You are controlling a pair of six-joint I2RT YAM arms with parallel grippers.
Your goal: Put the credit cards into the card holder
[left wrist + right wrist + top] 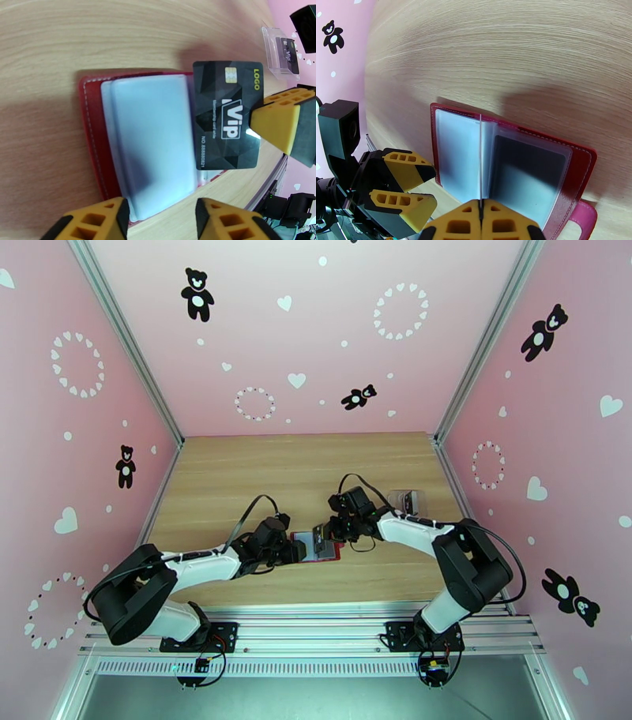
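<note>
Lying open, the red card holder (583, 161) shows cloudy sleeves (457, 158), one perhaps filled.

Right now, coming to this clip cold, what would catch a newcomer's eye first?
The black VIP card stands out, pinched in the right gripper over the open red card holder at mid-table. The left gripper waits open at the holder's left side. A clear case with a second dark card inside lies toward the table's right side.
</note>
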